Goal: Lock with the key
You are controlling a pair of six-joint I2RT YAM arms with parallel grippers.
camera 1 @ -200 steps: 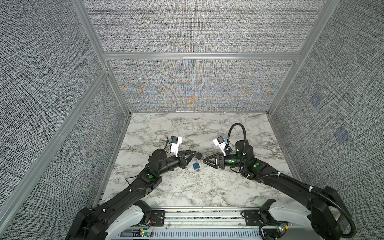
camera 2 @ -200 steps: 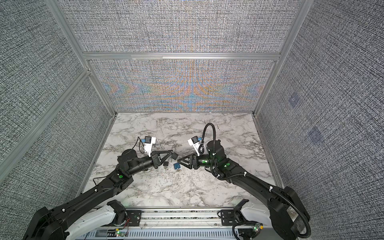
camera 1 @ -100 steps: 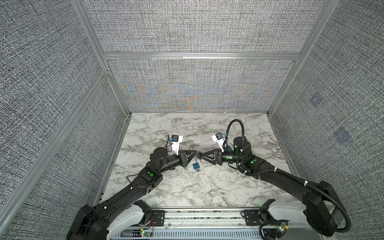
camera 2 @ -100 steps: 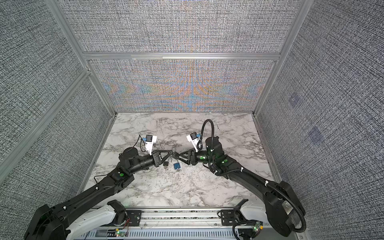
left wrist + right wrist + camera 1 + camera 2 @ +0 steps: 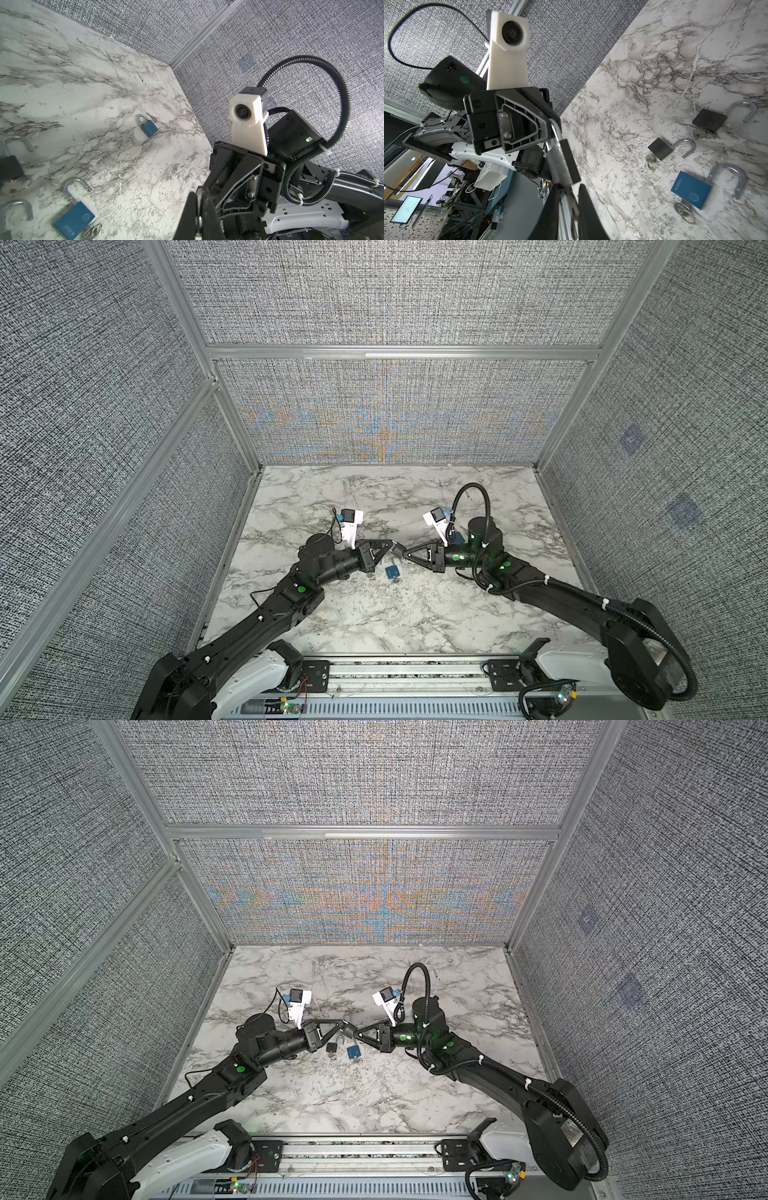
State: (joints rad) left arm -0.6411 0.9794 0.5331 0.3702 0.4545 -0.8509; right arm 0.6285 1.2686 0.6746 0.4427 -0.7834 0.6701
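Two black robot arms meet tip to tip over a marble counter (image 5: 654, 62). The left fingers (image 5: 548, 123) are clamped on the steel loop of a black padlock (image 5: 564, 164). It hangs in the air between the two sets of fingers, its body pointing at the right ones. The right fingers (image 5: 360, 1037) stand a narrow gap apart on either side of the key (image 5: 572, 202) that sticks out of the lock's base. We cannot tell whether they pinch it yet.

We judge the step in hand to be taking hold of the key for the turn. To do it well, we would close flat on the key's head and line the right wrist up with the key's shaft. Then we would twist without pulling, while the left fingers hold the loop firm against the twist. We cannot see whether the loop is pushed home.

On the counter below the fingers lie an open blue padlock (image 5: 690, 191) and two small black padlocks (image 5: 660, 148), all with loops open and keys in. Past the right fingers, beside that arm's wrist, lies a shut blue padlock (image 5: 148, 128). Grey woven wall panels (image 5: 374, 294) in metal frames close in three sides.
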